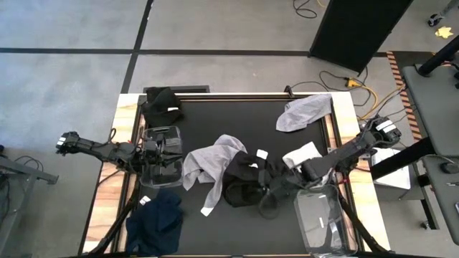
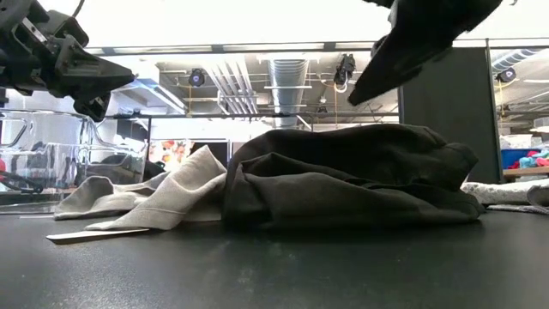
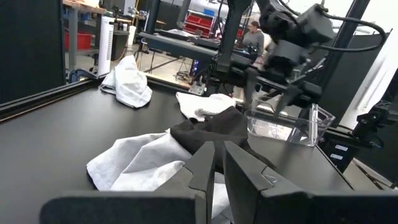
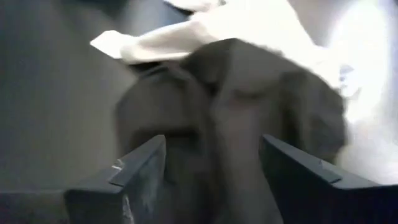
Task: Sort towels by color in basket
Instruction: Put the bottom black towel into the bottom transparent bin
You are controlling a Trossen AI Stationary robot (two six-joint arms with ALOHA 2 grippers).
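Fingers (image 4: 140,171) of right tool (image 4: 211,168) straddle black towel (image 4: 236,112) only wrist-side.

A lab or workshop; exposed ceiling ducts (image 2: 287,81), floor cables (image 1: 344,79), storage bins (image 3: 202,22).

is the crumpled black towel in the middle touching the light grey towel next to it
Touching. The low view shows the crumpled black cloth towel lying over the edge of the light grey cloth towel, no gap between them.
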